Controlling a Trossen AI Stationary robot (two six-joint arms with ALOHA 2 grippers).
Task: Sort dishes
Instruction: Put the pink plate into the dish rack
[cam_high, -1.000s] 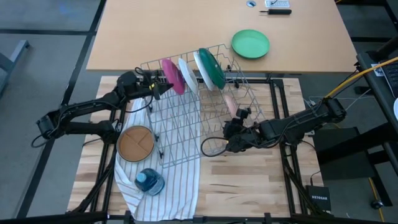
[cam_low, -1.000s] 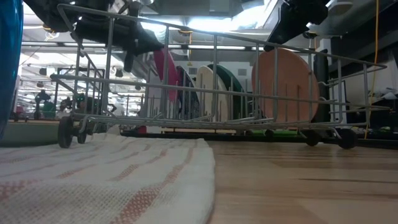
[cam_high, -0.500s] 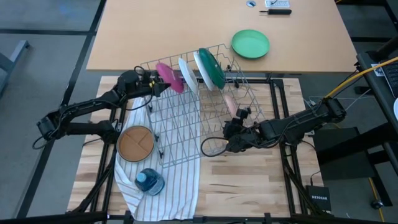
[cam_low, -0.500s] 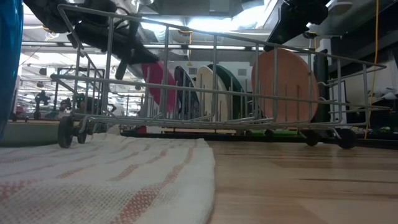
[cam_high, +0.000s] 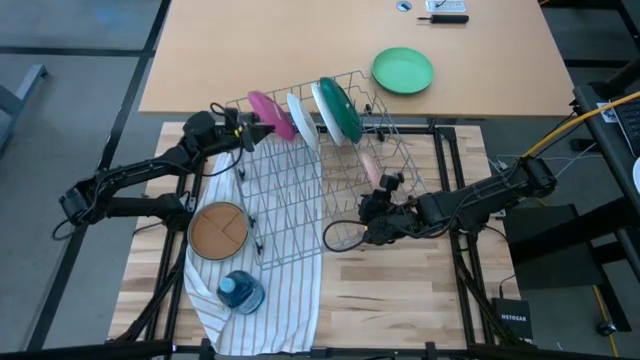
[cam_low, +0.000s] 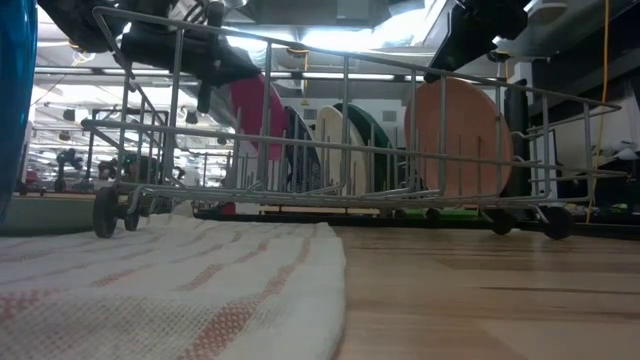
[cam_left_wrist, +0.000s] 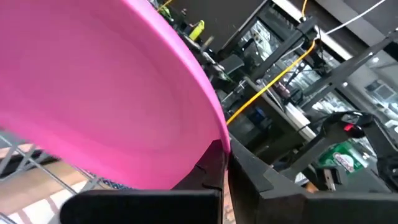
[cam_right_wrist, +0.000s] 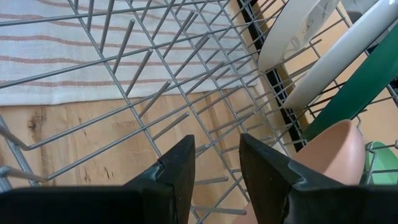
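**Left claw pinches the magenta plate at the rack's far left corner**

The left claw is pressed tight on the rim of the magenta plate, which it holds tilted above the far left corner of the wire rack. In the left wrist view the plate fills the upper left of the picture and its lower edge runs down between the dark fingers.

On the striped towel at the near left of the table lies the brown plate, flat, just beside the rack's left side. Nearer still on the towel stands a small blue container.

The rack stands partly on the towel, partly on bare wood. In its far slots, on edge, are a white plate and then a plate with a dark green back; a speckled blue one is hard to make out from above. Further right in the rack the pale pink plate also stands on edge.

The right claw hovers over the rack's near right part, fingers spread and holding nothing; the right wrist view shows only wire tines between them.

Beyond the rack, on the far tabletop, a green plate lies flat, well apart from the others.

From the low view the arms are cut off at the top.
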